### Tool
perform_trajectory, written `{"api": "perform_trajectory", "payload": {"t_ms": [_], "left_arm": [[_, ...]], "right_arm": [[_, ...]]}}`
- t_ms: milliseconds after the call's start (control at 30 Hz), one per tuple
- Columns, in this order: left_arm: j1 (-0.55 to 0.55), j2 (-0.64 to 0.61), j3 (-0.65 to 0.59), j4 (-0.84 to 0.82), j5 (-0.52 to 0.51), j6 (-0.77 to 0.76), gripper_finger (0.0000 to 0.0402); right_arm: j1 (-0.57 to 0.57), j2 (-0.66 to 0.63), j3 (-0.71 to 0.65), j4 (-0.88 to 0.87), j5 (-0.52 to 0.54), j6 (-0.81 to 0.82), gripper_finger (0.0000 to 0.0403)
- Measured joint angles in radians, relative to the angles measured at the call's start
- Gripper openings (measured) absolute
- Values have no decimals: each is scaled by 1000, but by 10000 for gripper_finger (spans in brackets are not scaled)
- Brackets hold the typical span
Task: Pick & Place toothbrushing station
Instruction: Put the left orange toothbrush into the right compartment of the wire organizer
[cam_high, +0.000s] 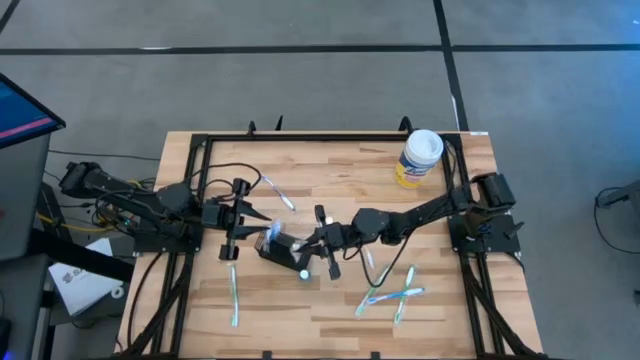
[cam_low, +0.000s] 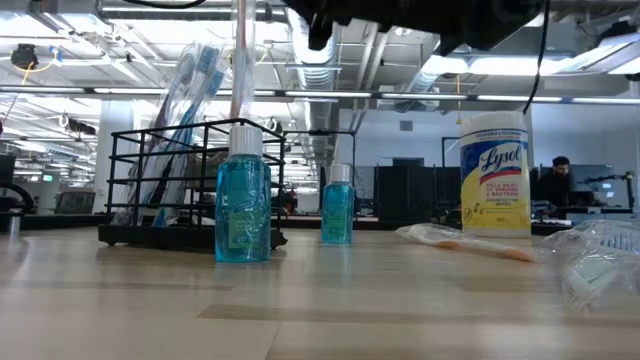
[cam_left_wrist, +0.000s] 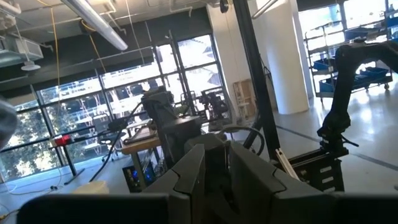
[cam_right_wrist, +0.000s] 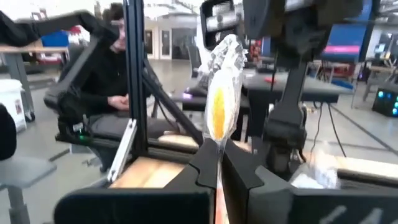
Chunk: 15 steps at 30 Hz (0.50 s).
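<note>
The toothbrushing station (cam_high: 278, 247) is a black wire rack (cam_low: 190, 180) resting on its base left of the table's middle. Wrapped blue toothbrushes (cam_low: 190, 90) lean inside it. My right gripper (cam_high: 305, 245) reaches in level from the right to the rack's right end, shut on a clear-wrapped toothbrush with an orange handle (cam_right_wrist: 219, 106). My left gripper (cam_high: 258, 220) hovers above the rack's left end. A thin pale stick (cam_low: 240, 60) comes down from the low view's top edge; what holds it is out of frame. My right gripper pinches the wrapped toothbrush between its two fingers (cam_right_wrist: 202, 165), up by the bristle head. The brush juts out beyond the fingertips, handle end farthest from them. It is lifted clear of the table.
Two blue bottles (cam_low: 243, 195) (cam_low: 337, 205) stand by the rack. A yellow canister (cam_high: 418, 158) is at the far right. Loose wrapped toothbrushes lie at the near right (cam_high: 392, 295), near left (cam_high: 235, 298) and far left (cam_high: 278, 192). A person (cam_right_wrist: 115, 81) sits beyond the table.
</note>
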Motion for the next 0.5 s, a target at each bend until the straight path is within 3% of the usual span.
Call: {"api": "perform_trajectory", "payload": {"t_ms": [500], "left_arm": [[0, 0, 0, -23, 0, 0, 68]], "right_arm": [[-3, 40, -1, 27, 0, -5, 0]]}}
